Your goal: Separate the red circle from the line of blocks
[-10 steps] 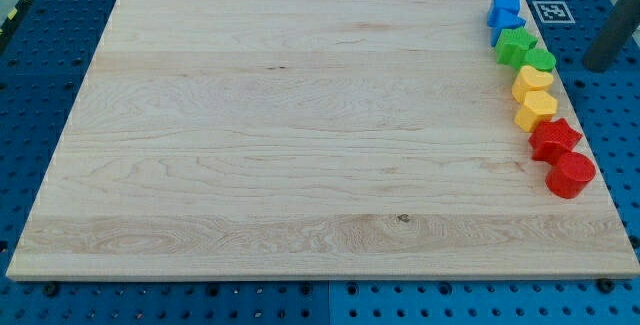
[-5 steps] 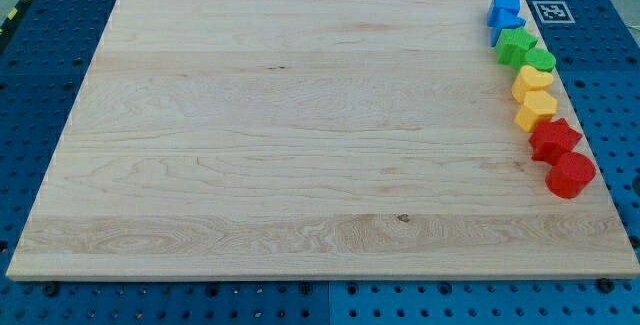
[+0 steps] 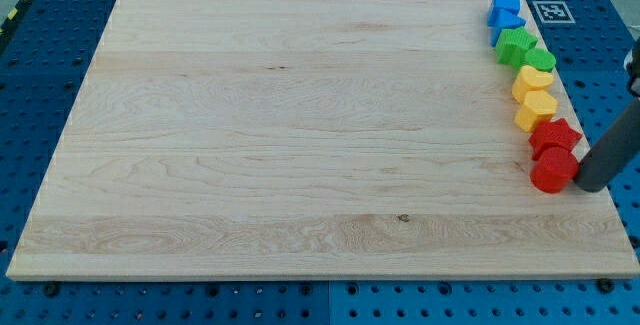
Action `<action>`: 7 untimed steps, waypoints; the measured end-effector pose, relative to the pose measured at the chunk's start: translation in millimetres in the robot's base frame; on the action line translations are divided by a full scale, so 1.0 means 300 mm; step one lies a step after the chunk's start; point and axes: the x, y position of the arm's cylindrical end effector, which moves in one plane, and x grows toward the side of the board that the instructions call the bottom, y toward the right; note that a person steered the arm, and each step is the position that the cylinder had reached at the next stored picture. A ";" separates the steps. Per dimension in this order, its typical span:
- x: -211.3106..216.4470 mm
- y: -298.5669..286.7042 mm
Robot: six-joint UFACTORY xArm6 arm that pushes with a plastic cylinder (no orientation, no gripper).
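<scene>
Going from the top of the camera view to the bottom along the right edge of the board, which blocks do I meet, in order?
Blue blocks → green blocks → yellow blocks → red star → red circle, with my tip at its right side.

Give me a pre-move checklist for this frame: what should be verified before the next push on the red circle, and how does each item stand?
1. My tip in view, on the red circle's right: ok.
2. Tip touching the circle: cannot tell, they look adjacent.
3. Circle clear of the line: not ok, it still sits against the red star.
4. Open board to the circle's left for pushing: ok.
5. Yellow, green and blue blocks lined up along the right edge: ok.
</scene>
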 end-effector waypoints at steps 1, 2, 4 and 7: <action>-0.003 0.041; -0.015 -0.096; 0.044 -0.303; 0.005 -0.392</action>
